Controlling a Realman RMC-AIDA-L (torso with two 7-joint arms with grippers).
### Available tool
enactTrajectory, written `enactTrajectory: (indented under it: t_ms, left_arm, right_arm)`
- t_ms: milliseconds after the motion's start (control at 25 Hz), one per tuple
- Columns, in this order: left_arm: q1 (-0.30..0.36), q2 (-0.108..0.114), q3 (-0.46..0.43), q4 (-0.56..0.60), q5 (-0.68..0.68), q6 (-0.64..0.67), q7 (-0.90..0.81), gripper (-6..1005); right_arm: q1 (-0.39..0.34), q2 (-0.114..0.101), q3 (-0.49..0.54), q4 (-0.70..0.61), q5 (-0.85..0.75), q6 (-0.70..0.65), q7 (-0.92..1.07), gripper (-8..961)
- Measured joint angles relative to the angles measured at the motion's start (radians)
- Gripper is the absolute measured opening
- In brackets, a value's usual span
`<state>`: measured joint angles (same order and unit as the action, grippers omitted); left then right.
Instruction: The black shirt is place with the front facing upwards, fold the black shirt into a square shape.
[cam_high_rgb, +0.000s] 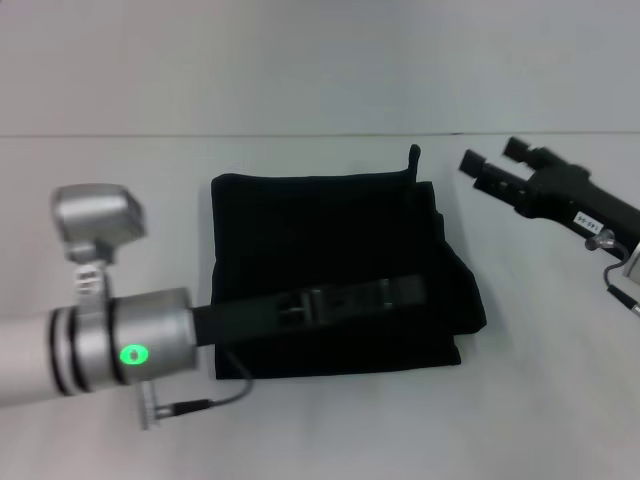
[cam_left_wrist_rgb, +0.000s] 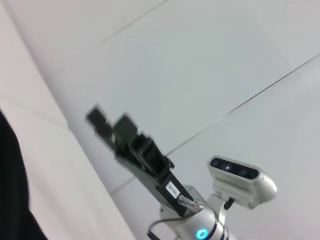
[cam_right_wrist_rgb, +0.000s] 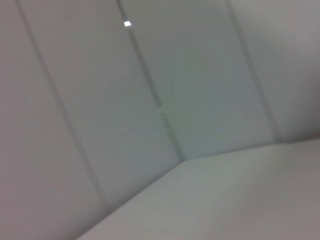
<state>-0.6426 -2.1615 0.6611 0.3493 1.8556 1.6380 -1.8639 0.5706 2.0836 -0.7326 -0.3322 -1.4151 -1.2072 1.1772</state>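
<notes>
The black shirt (cam_high_rgb: 330, 250) lies folded into a rough square on the white table; its lettering and neck label are hidden. A small tab of cloth sticks up at its far edge. My left gripper (cam_high_rgb: 405, 292) reaches across the shirt's near half, high over the cloth, black against black. My right gripper (cam_high_rgb: 492, 156) is open and empty, raised beyond the shirt's far right corner and apart from it. The left wrist view shows the right gripper (cam_left_wrist_rgb: 107, 120) in the air and a strip of the shirt (cam_left_wrist_rgb: 10, 190). The right wrist view shows only wall and table.
The white table (cam_high_rgb: 120, 230) surrounds the shirt on all sides. A pale wall (cam_high_rgb: 300, 60) stands behind the table's far edge. A cable hangs under my left wrist (cam_high_rgb: 190, 406).
</notes>
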Motion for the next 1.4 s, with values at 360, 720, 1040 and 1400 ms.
enactTrajectory:
  t_ms: [360,720,1040,1400]
  left_arm:
    - [0.144,0.084,-0.005,0.096,-0.01,0.057,0.332,754]
    - [0.194,0.102,-0.007,0.142,-0.001,0.058,0.487,750]
    - [0.195,0.1,-0.005,0.145,0.006,0.067,0.517,751]
    - [0.198,0.104,-0.006,0.142,0.007,0.067,0.528,751]
  right_arm:
    - [0.077,-0.05,-0.008,-0.194,-0.334,-0.002,0.68,923]
    - [0.263,-0.131,-0.136,-0.36,-0.851,-0.047,1.25,922]
    - [0.424,-0.072,-0.141,-0.423,-1.165,-0.159,1.419,922]
    - [0.464,-0.037,-0.189,-0.4,-1.188,-0.117,1.426,919]
